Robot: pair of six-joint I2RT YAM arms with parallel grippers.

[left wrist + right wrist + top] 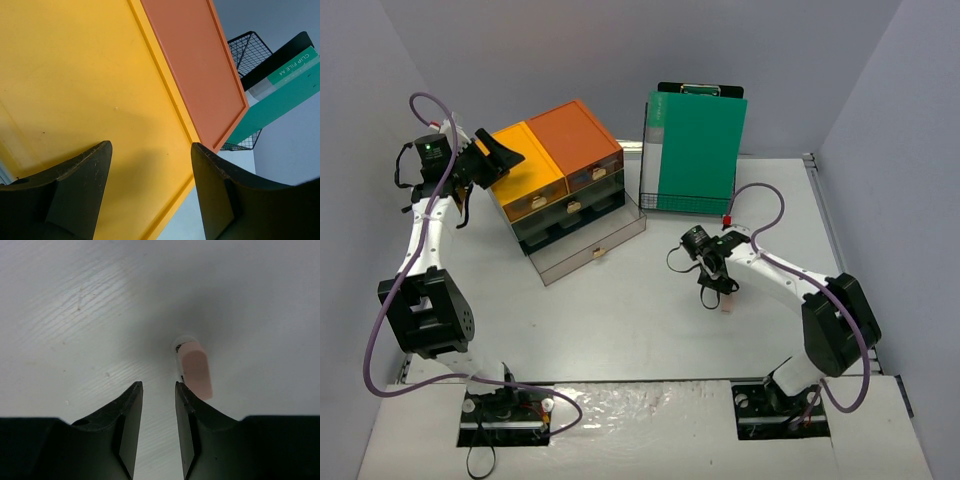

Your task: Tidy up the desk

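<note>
The pale grey desk [620, 320] fills the top view. My right gripper [712, 297] points down at it right of centre, jaws a narrow gap apart with nothing between them [158, 385]. A small pink block with a white end [196, 371] lies on the desk just outside the right finger, seen in the top view as a pale speck [726, 308]. My left gripper [505, 155] hovers open over the yellow top [75, 75] of the drawer unit [560, 165], its fingertips [151, 145] empty.
The drawer unit's bottom clear drawer [590, 245] is pulled out toward the desk's middle. A green clip file [695, 150] stands in a black wire rack [670, 205] at the back. The unit's orange top [195, 70] adjoins the yellow one. Walls close in on three sides.
</note>
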